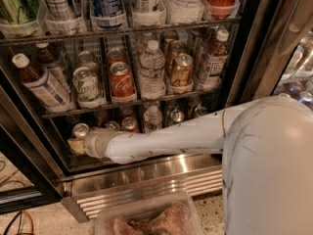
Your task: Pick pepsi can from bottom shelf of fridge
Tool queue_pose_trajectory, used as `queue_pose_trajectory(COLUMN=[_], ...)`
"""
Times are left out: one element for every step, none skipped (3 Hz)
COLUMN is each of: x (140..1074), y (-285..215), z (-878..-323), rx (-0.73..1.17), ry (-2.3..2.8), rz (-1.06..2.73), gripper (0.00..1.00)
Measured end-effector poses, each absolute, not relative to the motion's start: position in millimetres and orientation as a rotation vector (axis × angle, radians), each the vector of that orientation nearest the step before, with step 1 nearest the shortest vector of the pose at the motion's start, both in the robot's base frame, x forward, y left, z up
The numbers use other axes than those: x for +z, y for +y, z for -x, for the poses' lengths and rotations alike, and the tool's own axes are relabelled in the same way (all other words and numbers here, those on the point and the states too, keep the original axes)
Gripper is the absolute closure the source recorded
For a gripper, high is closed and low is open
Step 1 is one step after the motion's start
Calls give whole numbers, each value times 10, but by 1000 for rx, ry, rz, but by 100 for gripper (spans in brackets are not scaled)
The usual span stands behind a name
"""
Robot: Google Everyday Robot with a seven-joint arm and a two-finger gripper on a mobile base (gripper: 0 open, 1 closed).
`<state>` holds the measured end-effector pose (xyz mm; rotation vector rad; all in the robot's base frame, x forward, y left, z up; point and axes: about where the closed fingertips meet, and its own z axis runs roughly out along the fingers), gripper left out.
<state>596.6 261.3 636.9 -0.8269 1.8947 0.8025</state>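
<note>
I have the gripper (pixel 74 146) at the left end of the fridge's (pixel 146 180) bottom shelf (pixel 80 161), touching or just below the pepsi can (pixel 79 130), silver top showing, and I can't tell whether it's clenched.

We see the bottom shelf (pixel 80 161) carrying a silver-topped can (pixel 80 129) at far left; a red can (pixel 130 125) right of it; then a small water bottle (pixel 152 117); more cans (pixel 177 115) further right; gripper (pixel 76 145) over the shelf's left end, just nearer than the silver-topped can.
</note>
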Motion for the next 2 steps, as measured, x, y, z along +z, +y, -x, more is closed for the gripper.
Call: queue_pose_trajectory(x=[6398,6569], y=[2570,2294], z=[-5928,-5661], rx=[805,809], ry=[1899,1931], rz=[818,761], gripper=[100,100])
